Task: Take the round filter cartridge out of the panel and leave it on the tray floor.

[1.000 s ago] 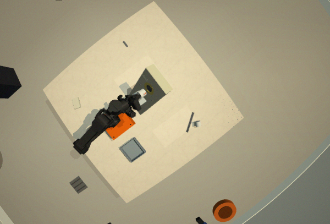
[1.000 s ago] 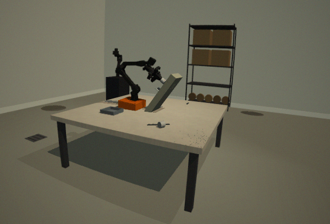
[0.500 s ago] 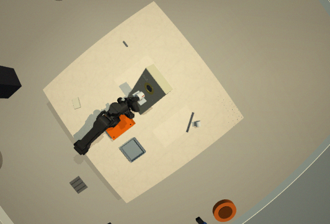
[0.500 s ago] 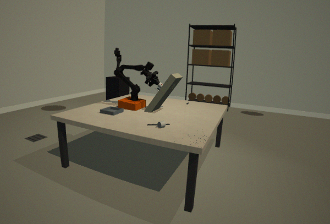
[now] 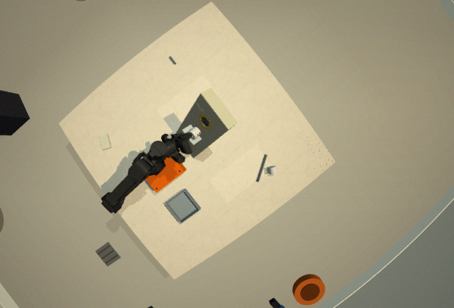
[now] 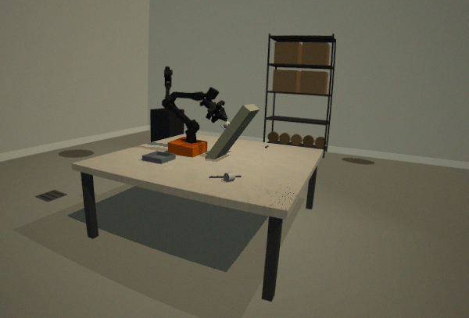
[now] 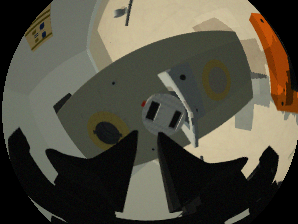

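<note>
The pale round cartridge (image 5: pixel 194 132) (image 6: pixel 227 123) (image 7: pixel 164 114) is out of the panel (image 5: pixel 212 134) (image 6: pixel 234 134) (image 7: pixel 150 60), at the pale ledge (image 7: pixel 175 90) that stands out from the panel's face. Both slots show uncovered in the wrist view; whether the cartridge rests steadily is unclear. The yellow-ringed socket (image 5: pixel 205 121) (image 7: pixel 107 132) is dark inside. My gripper (image 7: pixel 148 135) is open a little, with nothing between its fingertips, just above the cartridge's face; contact is unclear. The grey tray (image 5: pixel 182 206) (image 6: pixel 156 159) is empty beside the robot base.
The orange robot base (image 5: pixel 166 175) (image 6: pixel 187 148) (image 7: pixel 277 65) stands between the tray and the panel. A loose pale cylinder (image 5: pixel 270 170) (image 6: pixel 229 176) (image 7: pixel 120 12) and a dark rod (image 5: pixel 261 168) (image 7: pixel 129 12) lie on the table beyond. The panel leans and has another yellow ring (image 7: pixel 216 64).
</note>
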{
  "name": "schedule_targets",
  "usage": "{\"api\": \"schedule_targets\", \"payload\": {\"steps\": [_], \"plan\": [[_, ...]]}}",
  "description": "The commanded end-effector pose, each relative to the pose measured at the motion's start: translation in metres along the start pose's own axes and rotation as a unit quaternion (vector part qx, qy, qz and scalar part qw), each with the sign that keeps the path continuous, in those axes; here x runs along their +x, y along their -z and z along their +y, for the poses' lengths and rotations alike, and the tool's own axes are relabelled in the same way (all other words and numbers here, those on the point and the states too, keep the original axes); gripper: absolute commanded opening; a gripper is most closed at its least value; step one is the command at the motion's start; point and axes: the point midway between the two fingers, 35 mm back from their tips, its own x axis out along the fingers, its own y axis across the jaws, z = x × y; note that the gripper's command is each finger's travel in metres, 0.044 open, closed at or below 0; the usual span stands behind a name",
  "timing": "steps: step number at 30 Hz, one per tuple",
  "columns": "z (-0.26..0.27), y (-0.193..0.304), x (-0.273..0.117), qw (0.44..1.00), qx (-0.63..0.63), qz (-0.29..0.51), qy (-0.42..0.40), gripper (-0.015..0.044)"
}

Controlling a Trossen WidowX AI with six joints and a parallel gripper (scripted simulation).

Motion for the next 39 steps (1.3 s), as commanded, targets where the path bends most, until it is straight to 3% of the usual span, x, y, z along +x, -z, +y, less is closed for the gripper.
{"api": "schedule_targets", "payload": {"steps": [1, 10, 16, 28, 32, 39], "plan": [[-0.004, -0.003, 0.001, 1.000, 0.000, 0.001, -0.003, 0.0094], [0.059, 0.038, -0.008, 1.000, 0.000, 0.001, -0.004, 0.0094], [0.061, 0.039, -0.008, 1.000, 0.000, 0.002, -0.004, 0.0094], [0.112, 0.072, -0.055, 1.000, 0.002, 0.002, -0.007, 0.0409], [0.101, 0.065, -0.047, 0.993, -0.119, -0.010, 0.015, 0.0305], [0.068, 0.044, -0.030, 0.891, -0.446, -0.012, 0.087, 0.0305]]}}
